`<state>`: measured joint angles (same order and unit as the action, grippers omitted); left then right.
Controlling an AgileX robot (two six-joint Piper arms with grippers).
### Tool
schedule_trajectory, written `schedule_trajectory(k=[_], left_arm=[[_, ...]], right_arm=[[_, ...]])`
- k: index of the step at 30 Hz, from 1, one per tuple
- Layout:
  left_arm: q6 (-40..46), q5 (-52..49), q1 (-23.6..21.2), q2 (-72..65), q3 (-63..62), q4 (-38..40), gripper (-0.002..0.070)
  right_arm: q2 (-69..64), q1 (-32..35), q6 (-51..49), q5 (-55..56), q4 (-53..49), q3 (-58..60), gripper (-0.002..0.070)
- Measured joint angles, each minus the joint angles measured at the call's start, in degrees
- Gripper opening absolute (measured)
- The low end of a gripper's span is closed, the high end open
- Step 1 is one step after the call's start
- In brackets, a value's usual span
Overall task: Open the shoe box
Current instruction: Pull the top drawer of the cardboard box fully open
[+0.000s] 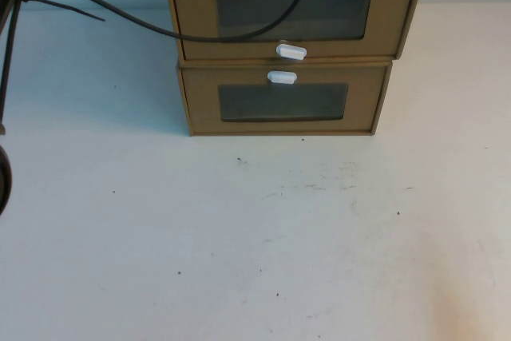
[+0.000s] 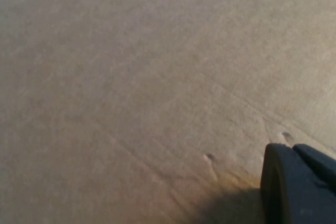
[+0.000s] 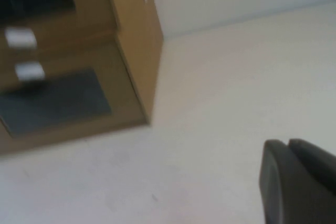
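Observation:
Two brown cardboard shoe boxes are stacked at the back of the table, each a drawer with a dark window. The upper box (image 1: 291,9) has a white handle (image 1: 291,51); the lower box (image 1: 283,101) has its own white handle (image 1: 282,77). Both drawers look pushed in. My left gripper (image 2: 292,150) is shut and hovers close over bare cardboard (image 2: 131,87); it is outside the high view. My right gripper (image 3: 287,145) is shut and empty above the table, off to the right of the boxes (image 3: 131,35), with both handles (image 3: 30,70) in its view.
A black cable (image 1: 160,29) from the left arm drapes across the upper box's front. Part of the left arm (image 1: 6,77) shows at the left edge. The white table (image 1: 255,237) stretches in front of the boxes, with small dark specks.

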<state>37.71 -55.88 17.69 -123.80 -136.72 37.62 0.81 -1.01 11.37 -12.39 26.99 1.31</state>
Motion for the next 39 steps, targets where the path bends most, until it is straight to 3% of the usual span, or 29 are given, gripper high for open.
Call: schedule_trajectory(k=[5,10,16,24,27,39], left_arm=[[-0.09,0.00,0.00,0.00,0.00,0.00,-0.0005],[-0.09,0.00,0.00,0.00,0.00,0.00,-0.0005],[-0.56,-0.11,0.00,0.00,0.00,0.00,-0.0005],[-0.95,-0.44,0.00,0.10,0.00,-0.28,-0.0005],[-1.16,-0.67,0.00,0.10,0.00,-0.28,-0.0005],[-2.56,-1.52,0.00,0.20,-0.07,-0.76,-0.0005]], right_arm=[[0.00,-0.68,0.00,8.42,24.80,0.00,-0.0014],[0.00,-0.34,0.00,10.70,32.30,0.00,-0.0013],[-0.63,-0.34,0.00,-5.16,29.17,-4.86,-0.0013],[-12.88,-0.34,4.10,-22.86,21.50,-15.62,-0.0013],[-18.02,-1.25,7.32,-24.23,20.86,-18.75,-0.0013],[-40.27,-16.15,11.84,-24.45,12.04,-33.28,-0.0012]])
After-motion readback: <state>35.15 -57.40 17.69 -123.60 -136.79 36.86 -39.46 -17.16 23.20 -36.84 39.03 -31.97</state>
